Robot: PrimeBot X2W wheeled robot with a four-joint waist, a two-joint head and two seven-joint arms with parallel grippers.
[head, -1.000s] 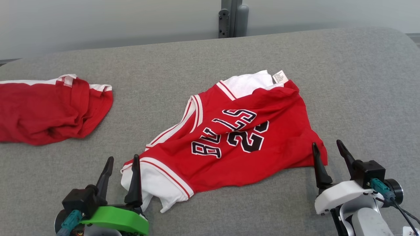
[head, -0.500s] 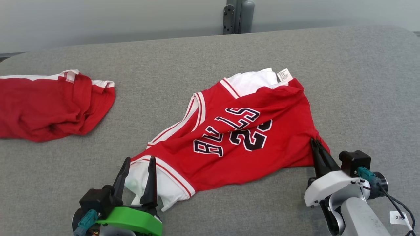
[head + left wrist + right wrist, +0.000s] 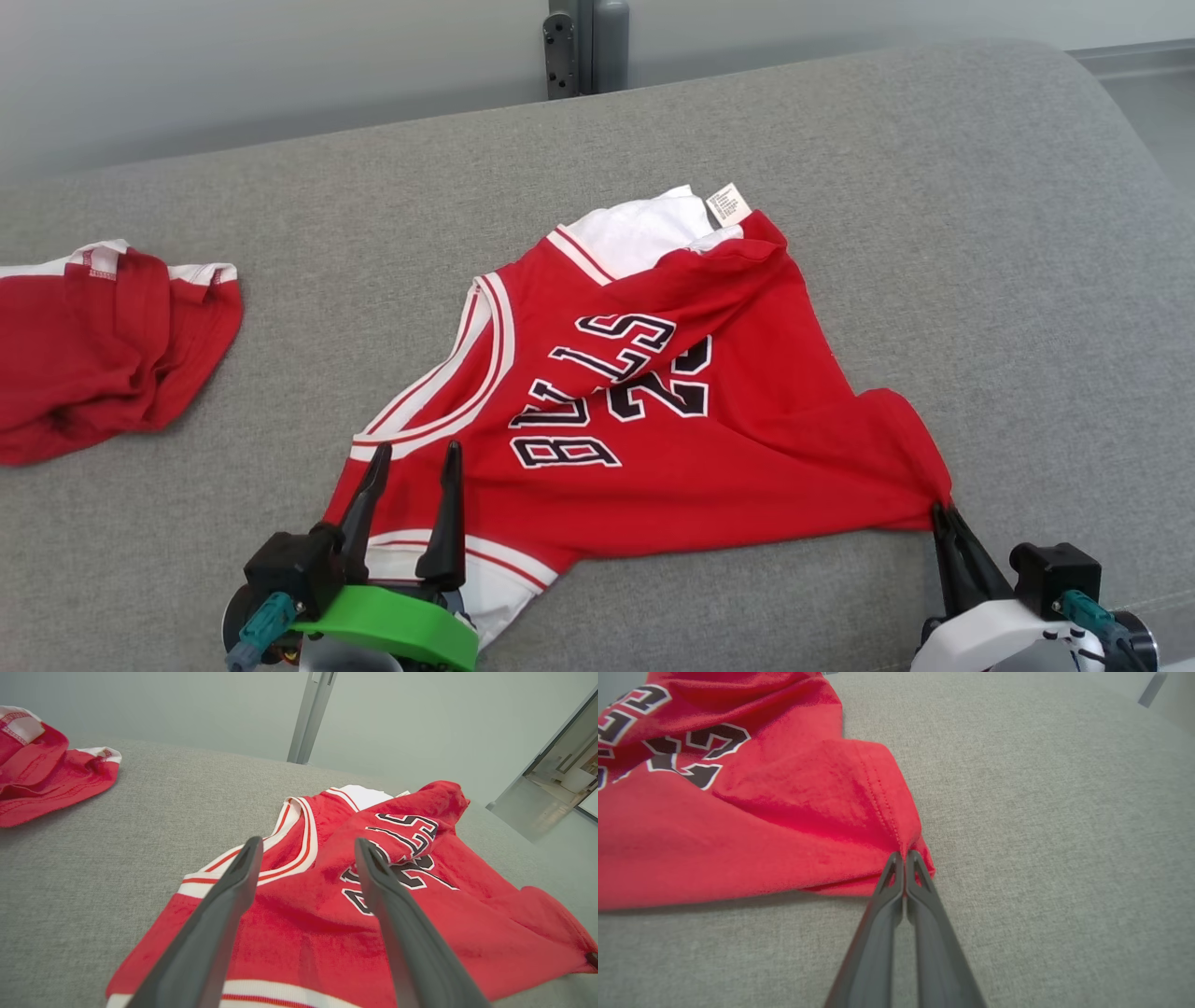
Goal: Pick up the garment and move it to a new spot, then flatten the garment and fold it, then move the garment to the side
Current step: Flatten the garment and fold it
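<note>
The garment (image 3: 653, 401) is a red jersey with white trim and black lettering, lying rumpled on the grey padded surface (image 3: 980, 233). My right gripper (image 3: 939, 511) is shut on the garment's near right hem corner; in the right wrist view the gripper (image 3: 904, 857) pinches a bunched fold of the red cloth (image 3: 761, 826). My left gripper (image 3: 416, 454) stands open over the garment's near left edge, by the white-striped neckline. In the left wrist view its fingers (image 3: 233, 896) spread above the red fabric (image 3: 420, 896), with nothing between them.
A second red and white cloth (image 3: 93, 364) lies crumpled at the far left, also seen in the left wrist view (image 3: 42, 779). A grey post (image 3: 583, 47) stands behind the surface. The surface's rounded right edge (image 3: 1120, 140) curves away at the upper right.
My right gripper has shut on the garment's right corner and drawn it nearer and to the right, stretching the cloth. My left gripper has come over the garment's near edge. The camera has shifted.
</note>
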